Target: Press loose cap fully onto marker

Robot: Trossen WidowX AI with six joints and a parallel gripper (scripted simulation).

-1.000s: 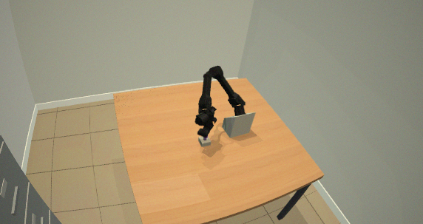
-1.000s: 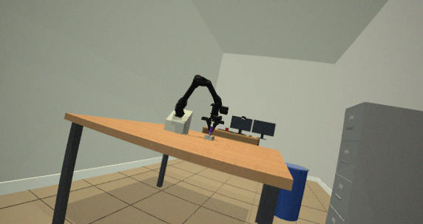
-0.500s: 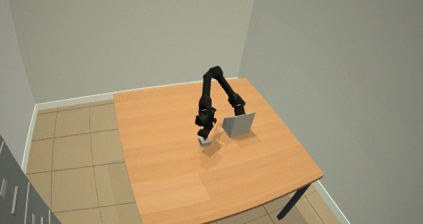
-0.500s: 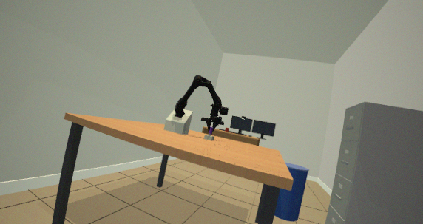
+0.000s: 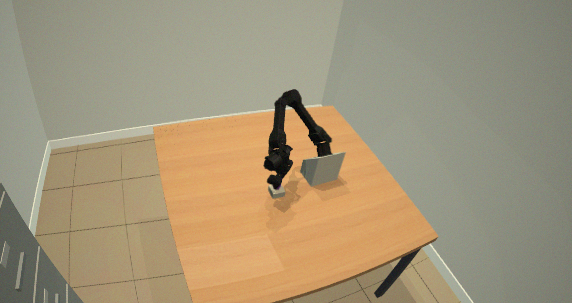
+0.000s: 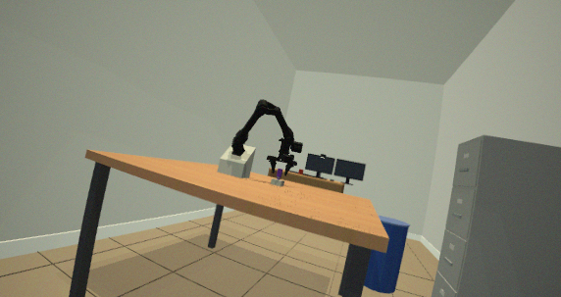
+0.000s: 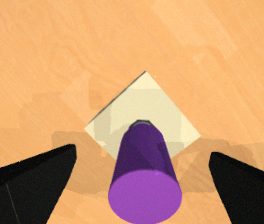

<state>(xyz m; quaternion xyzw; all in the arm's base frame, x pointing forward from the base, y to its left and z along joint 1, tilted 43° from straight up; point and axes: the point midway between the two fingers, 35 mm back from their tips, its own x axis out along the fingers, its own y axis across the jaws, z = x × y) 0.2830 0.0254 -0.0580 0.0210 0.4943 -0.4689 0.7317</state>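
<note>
A purple cap [image 7: 144, 175] [image 6: 279, 173] sits on the marker, which stands upright in the pale holder block [image 7: 163, 106] [image 5: 278, 194] [image 6: 278, 182]. Only a dark bit of the marker shows below the cap in the wrist view. My gripper [image 7: 143, 155] [image 5: 275, 181] [image 6: 281, 168] is open, with its two black fingers well apart on either side of the cap and not touching it. It hangs just above the block on the wooden table [image 5: 225, 231] [image 6: 319, 212].
A grey box [image 5: 324, 168] [image 6: 237, 162] at the arm's base stands on the table just behind the block. Off the table are a grey filing cabinet [image 6: 505, 217], a blue bin [image 6: 389, 256] and a desk with two monitors [image 6: 335, 168].
</note>
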